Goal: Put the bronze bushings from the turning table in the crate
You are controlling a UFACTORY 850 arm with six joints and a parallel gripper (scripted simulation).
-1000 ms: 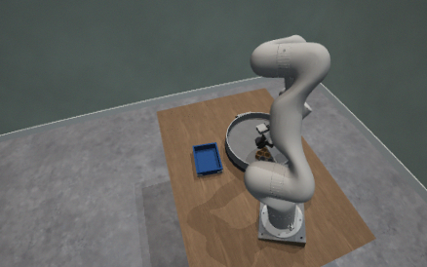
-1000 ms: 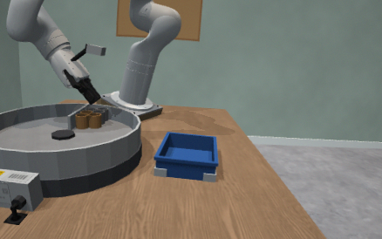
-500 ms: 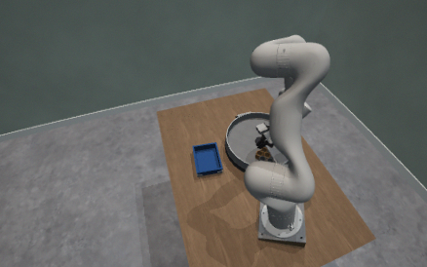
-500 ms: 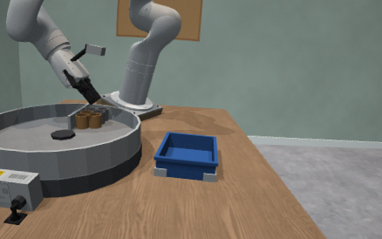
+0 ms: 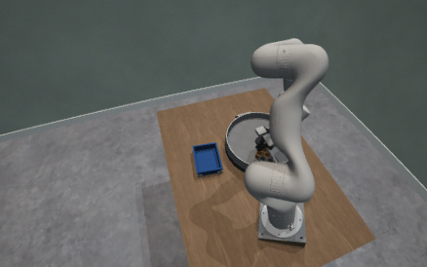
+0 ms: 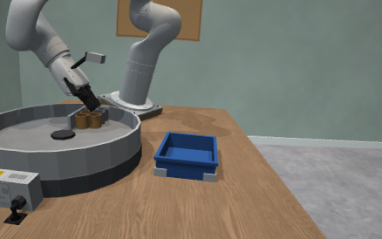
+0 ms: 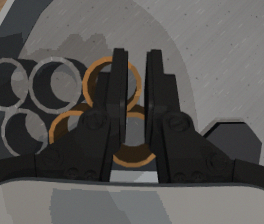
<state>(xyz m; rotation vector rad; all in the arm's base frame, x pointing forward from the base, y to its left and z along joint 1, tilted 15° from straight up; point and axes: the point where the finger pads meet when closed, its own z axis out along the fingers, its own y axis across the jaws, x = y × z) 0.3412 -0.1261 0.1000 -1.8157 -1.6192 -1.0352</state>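
Observation:
Three bronze bushings stand together on the turning table (image 5: 240,141) (image 6: 18,139) (image 7: 228,65); in the wrist view one bronze bushing (image 7: 138,86) is at the top, one (image 7: 52,134) at lower left and one (image 7: 133,162) at lower right. Three steel bushings stand upright to their left in the wrist view, one steel bushing (image 7: 57,59) right beside the bronze. My gripper (image 6: 93,110) (image 7: 136,69) is tilted, low over the bronze group, its fingers a narrow gap apart with nothing held. The left finger overlaps the top bronze ring in the wrist view; contact is unclear. The blue crate (image 5: 210,172) (image 6: 185,170) is empty.
A thin upright wall (image 6: 71,120) stands beside the bushings. A black disc (image 6: 63,134) (image 7: 237,142) lies at the turning table's middle. The turning table has a raised rim. A grey labelled box (image 6: 31,192) stands by its outside.

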